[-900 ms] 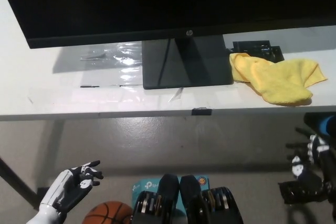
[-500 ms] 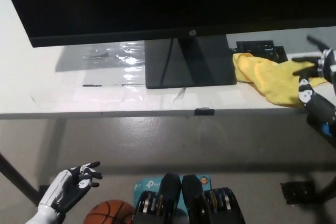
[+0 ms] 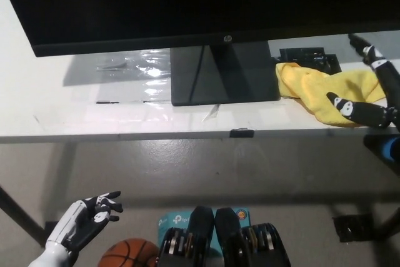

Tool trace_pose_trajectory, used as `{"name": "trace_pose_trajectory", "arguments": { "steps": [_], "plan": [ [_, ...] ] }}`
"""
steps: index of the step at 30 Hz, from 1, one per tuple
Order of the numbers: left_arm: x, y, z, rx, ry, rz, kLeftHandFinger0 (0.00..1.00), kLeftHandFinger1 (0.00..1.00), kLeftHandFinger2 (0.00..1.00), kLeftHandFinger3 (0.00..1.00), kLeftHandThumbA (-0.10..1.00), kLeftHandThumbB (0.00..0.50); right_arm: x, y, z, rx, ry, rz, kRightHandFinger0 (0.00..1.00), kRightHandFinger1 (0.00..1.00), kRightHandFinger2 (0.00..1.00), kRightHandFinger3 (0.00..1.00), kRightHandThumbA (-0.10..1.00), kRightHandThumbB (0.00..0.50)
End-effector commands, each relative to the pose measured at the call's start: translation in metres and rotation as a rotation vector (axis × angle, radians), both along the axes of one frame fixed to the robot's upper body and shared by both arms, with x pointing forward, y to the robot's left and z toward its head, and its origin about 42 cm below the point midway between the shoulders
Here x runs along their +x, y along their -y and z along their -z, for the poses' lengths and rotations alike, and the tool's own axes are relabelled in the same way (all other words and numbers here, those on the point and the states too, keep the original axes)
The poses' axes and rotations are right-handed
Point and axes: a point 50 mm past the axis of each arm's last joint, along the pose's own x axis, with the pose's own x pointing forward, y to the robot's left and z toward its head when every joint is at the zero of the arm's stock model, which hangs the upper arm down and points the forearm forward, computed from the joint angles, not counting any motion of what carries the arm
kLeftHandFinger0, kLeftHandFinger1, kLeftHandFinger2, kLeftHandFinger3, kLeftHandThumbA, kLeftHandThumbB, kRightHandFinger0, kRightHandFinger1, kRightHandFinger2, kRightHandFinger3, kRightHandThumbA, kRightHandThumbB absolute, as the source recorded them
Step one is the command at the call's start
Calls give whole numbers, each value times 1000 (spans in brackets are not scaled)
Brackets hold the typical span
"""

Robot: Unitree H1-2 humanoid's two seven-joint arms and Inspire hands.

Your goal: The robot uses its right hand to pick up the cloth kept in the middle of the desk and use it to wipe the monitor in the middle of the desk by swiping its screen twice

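A yellow cloth lies crumpled on the white desk, just right of the monitor's black base. The dark monitor screen fills the top of the head view. My black right hand is open over the cloth's right end, fingers spread wide, one reaching toward the back and another along the cloth's front edge. I cannot tell whether it touches the cloth. My white left hand rests open at the lower left, below the desk's edge.
A small black object sits behind the cloth. A crinkled clear plastic sheet lies left of the base. An orange basketball is on the floor near my left hand. The desk's front edge runs across the middle.
My right hand rose from below the desk's edge at the lower right to the cloth and has spread its fingers over it. The left hand has not moved.
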Motion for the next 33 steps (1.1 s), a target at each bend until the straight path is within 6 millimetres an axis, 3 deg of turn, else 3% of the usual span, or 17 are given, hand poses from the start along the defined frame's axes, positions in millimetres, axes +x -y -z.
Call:
{"name": "trace_pose_trajectory", "arguments": {
  "steps": [1,8,9,13,14,17,22,27,29,33],
  "plan": [
    [8,-6,-16,28,47,13,747,796,834,1000,347,92,20,4,-14,-21,-13,36,1000,1000,1000,1000,644,345],
    [8,-6,-18,33,51,19,754,799,846,1000,345,84,43,6,1,-58,-85,82,1000,1000,1000,1000,682,360],
    [8,-6,-17,34,50,19,757,799,841,1000,339,78,50,2,6,-33,-108,80,1000,1000,1000,1000,636,345],
    [7,-6,-17,37,43,15,750,796,847,1000,345,82,58,-1,7,-20,-111,75,1000,1000,1000,1000,614,333],
    [7,-6,-17,38,44,18,774,811,850,1000,350,80,65,-6,4,-8,-110,71,1000,1000,1000,1000,574,309],
    [11,-8,-19,27,57,23,778,807,851,1000,355,89,77,-17,-6,-38,-74,60,1000,1000,1000,1000,576,299],
    [10,-7,-19,25,60,21,760,792,836,1000,343,66,83,-31,-4,-71,-60,62,1000,1000,1000,1000,579,284],
    [11,-5,-21,35,59,24,749,791,835,1000,351,70,86,-36,3,-117,-71,58,1000,1000,1000,1000,436,193],
    [11,-5,-20,25,58,24,756,797,846,1000,340,62,87,-36,10,-175,-105,38,1000,1000,1000,1000,441,160],
    [15,-5,-23,23,66,26,760,795,851,1000,329,67,89,-35,16,-259,-145,33,1000,1000,1000,1000,466,176]
  ]
}}
